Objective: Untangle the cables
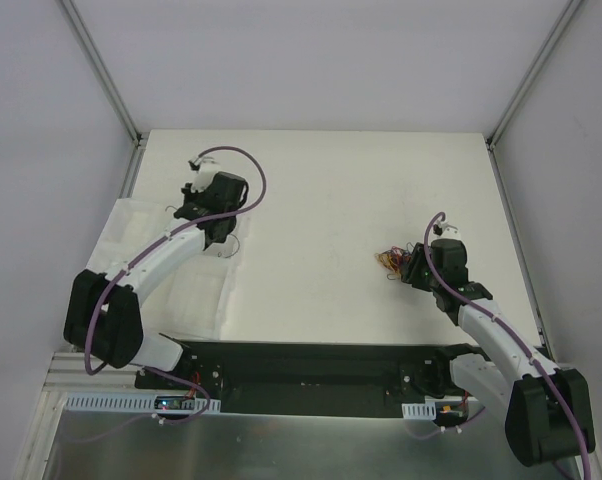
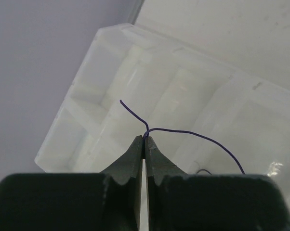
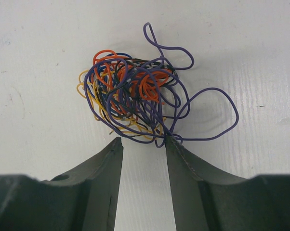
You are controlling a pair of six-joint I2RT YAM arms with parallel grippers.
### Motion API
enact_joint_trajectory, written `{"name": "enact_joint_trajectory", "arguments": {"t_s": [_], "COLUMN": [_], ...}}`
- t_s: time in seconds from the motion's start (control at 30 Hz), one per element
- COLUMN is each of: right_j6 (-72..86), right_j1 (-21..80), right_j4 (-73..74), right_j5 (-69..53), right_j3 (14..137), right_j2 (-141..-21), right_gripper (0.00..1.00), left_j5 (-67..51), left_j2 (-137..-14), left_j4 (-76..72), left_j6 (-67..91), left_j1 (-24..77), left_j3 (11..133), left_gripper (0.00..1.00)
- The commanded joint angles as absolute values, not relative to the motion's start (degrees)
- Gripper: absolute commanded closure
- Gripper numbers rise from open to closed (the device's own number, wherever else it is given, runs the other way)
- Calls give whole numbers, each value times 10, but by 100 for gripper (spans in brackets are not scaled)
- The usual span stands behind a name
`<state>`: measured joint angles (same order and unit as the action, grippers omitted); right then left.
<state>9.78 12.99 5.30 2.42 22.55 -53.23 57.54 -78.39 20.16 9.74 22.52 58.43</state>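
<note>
Cables (image 3: 135, 101): I log one multicoloured knot of orange, yellow, purple and dark strands. It lies on the white table (image 1: 331, 190), right of centre, and a few purple loops stray out to one side.

Right gripper (image 3: 144, 142): jaws spread, tips low at the knot's near edge. The gap between them is bare and I see nothing gripped.

Left gripper (image 2: 145, 140): jaws pressed together, pinching a single purple wire (image 2: 183, 132) at the very tips. One short end curls up and left, and the longer end arcs off to the right.

Compartment box (image 2: 111, 82): clear plastic, divided into cells, directly beneath that wire. It sits at the table's left side, well apart from the knot.
</note>
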Motion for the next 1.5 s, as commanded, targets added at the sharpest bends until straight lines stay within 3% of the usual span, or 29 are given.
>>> {"name": "enact_joint_trajectory", "arguments": {"t_s": [0.0, 0.13, 0.47, 0.77, 0.87, 1.1, 1.47], "right_j6": [91, 91, 91, 91, 91, 91, 87], "right_j1": [129, 129, 128, 128, 129, 128, 129], "right_j4": [34, 34, 34, 34, 34, 31, 31], "right_j5": [22, 22, 23, 22, 21, 14, 7], "right_j3": [223, 222, 222, 221, 221, 224, 223], "right_j2": [-521, -518, -519, -516, -518, -526, -520], "right_gripper": [56, 56, 56, 56, 56, 56, 56], "left_j5": [543, 429, 273, 116, 166, 492, 657], "left_j2": [-832, -846, -867, -858, -822, -726, -866], "left_j4": [217, 242, 260, 260, 250, 237, 236], "left_j6": [58, 99, 138, 201, 207, 217, 204], "left_j1": [273, 277, 264, 171, 154, 135, 159], "left_j3": [602, 609, 624, 628, 622, 606, 718], "left_gripper": [100, 100, 100, 100, 100, 100, 100]}}
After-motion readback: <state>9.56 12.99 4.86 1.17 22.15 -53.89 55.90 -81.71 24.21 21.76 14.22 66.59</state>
